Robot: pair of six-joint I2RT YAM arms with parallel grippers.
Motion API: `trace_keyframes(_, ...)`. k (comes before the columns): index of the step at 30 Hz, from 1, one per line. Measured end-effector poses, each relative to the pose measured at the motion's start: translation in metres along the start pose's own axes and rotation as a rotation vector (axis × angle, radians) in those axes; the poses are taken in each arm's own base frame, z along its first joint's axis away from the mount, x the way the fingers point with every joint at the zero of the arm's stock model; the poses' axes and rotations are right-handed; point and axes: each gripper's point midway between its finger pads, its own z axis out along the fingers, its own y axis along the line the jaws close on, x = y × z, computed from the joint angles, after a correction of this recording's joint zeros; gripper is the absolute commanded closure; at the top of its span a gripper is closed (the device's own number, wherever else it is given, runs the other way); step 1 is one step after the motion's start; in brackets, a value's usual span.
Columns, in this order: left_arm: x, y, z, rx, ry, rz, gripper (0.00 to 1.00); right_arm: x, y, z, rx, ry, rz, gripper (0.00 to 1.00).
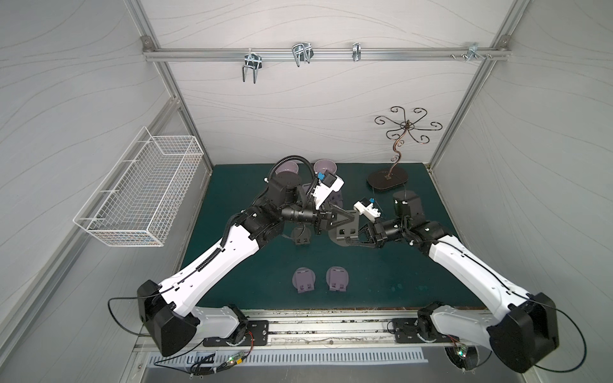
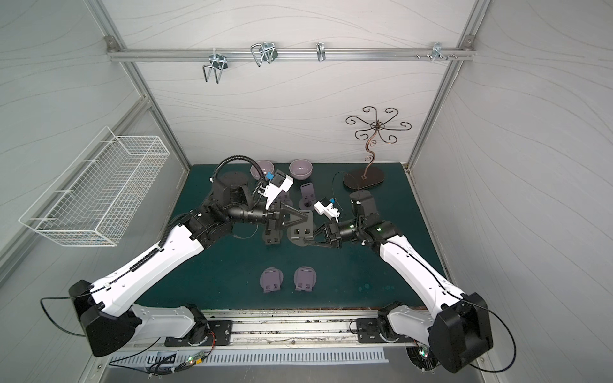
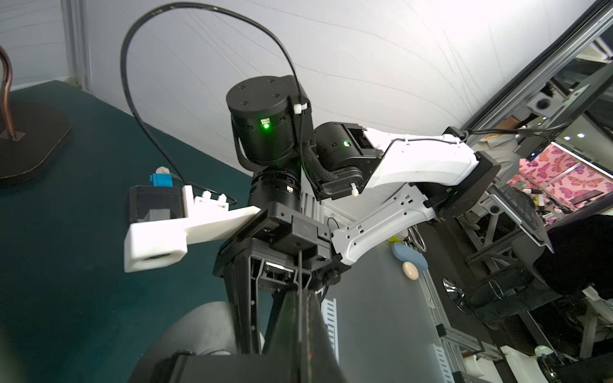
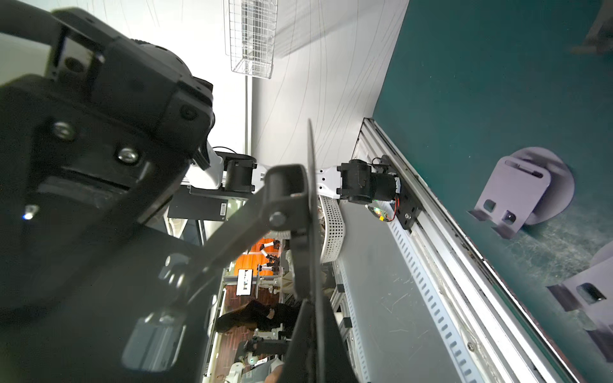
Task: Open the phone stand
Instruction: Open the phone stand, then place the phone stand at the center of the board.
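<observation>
A dark grey phone stand [image 1: 345,229] [image 2: 300,230] hangs above the middle of the green mat, held from both sides. My left gripper [image 1: 355,219] [image 2: 309,221] is shut on the far edge of its slotted plate. In the left wrist view the left gripper [image 3: 300,318] pinches that thin edge. My right gripper [image 1: 347,239] [image 2: 307,239] is shut on the round base. In the right wrist view the right gripper [image 4: 315,331] clamps the base disc [image 4: 311,172], seen edge-on. The slotted plate [image 4: 99,298] stands off it at an angle on a hinged arm [image 4: 282,199].
Another dark stand [image 1: 300,238] lies under the left arm. Two folded purple stands [image 1: 303,280] [image 1: 338,278] lie nearer the front. Purple stands [image 1: 335,199] and two bowls [image 1: 325,165] sit at the back. A jewellery tree [image 1: 387,181] is back right, a wire basket [image 1: 139,205] on the left wall.
</observation>
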Motion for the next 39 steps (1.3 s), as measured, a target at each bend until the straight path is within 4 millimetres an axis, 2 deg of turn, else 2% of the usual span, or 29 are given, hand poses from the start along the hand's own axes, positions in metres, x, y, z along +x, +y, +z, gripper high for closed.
trace_keyframes(2, -0.005, 0.003, 0.004, 0.024, -0.003, -0.01, 1.0, -0.006, 0.001, -0.007, 0.014, -0.016, 0.002, 1.0)
trace_keyframes(3, -0.007, 0.005, 0.006, 0.036, -0.004, -0.015, 1.0, -0.008, 0.0, -0.009, 0.02, -0.023, 0.008, 0.97)
trace_keyframes(8, -0.002, 0.013, 0.012, 0.047, 0.009, -0.062, 1.0, -0.011, -0.001, -0.015, 0.052, -0.044, 0.014, 0.49)
trace_keyframes(11, -0.002, 0.017, 0.013, 0.04, 0.009, -0.079, 1.0, -0.013, -0.003, -0.023, 0.084, -0.079, 0.0, 0.31)
trace_keyframes(12, -0.004, 0.018, 0.012, 0.038, 0.004, -0.077, 1.0, -0.015, -0.006, -0.027, 0.102, -0.1, 0.0, 0.19)
trace_keyframes(13, -0.005, 0.019, 0.011, 0.035, -0.002, -0.074, 1.0, -0.016, -0.008, -0.032, 0.118, -0.119, 0.006, 0.14)
trace_keyframes(14, -0.008, 0.019, 0.01, 0.036, -0.008, -0.07, 1.0, -0.018, -0.012, -0.037, 0.141, -0.144, 0.009, 0.01)
trace_keyframes(19, -0.006, 0.028, 0.011, 0.021, -0.005, -0.089, 1.0, -0.021, -0.014, -0.056, 0.223, -0.235, -0.026, 0.01)
trace_keyframes(24, 0.015, 0.058, 0.028, 0.008, 0.035, -0.16, 1.0, -0.017, -0.002, -0.071, 0.226, -0.325, -0.08, 0.03)
trace_keyframes(26, 0.032, 0.074, 0.037, -0.002, 0.062, -0.202, 1.0, -0.017, -0.008, -0.077, 0.196, -0.366, -0.056, 0.11)
trace_keyframes(28, 0.048, 0.089, 0.045, -0.011, 0.09, -0.24, 1.0, -0.019, -0.022, -0.085, 0.184, -0.403, 0.009, 0.33)
trace_keyframes(29, 0.057, 0.096, 0.049, -0.016, 0.103, -0.258, 1.0, -0.021, -0.033, -0.09, 0.19, -0.428, 0.06, 0.36)
trace_keyframes(30, 0.064, 0.103, 0.052, -0.021, 0.114, -0.272, 1.0, -0.023, -0.045, -0.097, 0.202, -0.461, 0.118, 0.34)
trace_keyframes(31, 0.07, 0.108, 0.055, -0.025, 0.122, -0.282, 1.0, -0.024, -0.052, -0.102, 0.217, -0.483, 0.149, 0.27)
trace_keyframes(32, 0.076, 0.114, 0.058, -0.03, 0.131, -0.293, 1.0, -0.025, -0.061, -0.109, 0.249, -0.519, 0.183, 0.16)
trace_keyframes(34, 0.085, 0.124, 0.063, -0.035, 0.143, -0.306, 1.0, -0.026, -0.067, -0.118, 0.323, -0.576, 0.174, 0.13)
trace_keyframes(36, 0.092, 0.135, 0.069, -0.04, 0.149, -0.31, 1.0, -0.023, -0.06, -0.124, 0.401, -0.633, 0.096, 0.03)
trace_keyframes(39, 0.106, 0.152, 0.078, -0.047, 0.166, -0.316, 1.0, -0.021, -0.034, -0.137, 0.49, -0.726, -0.044, 0.01)
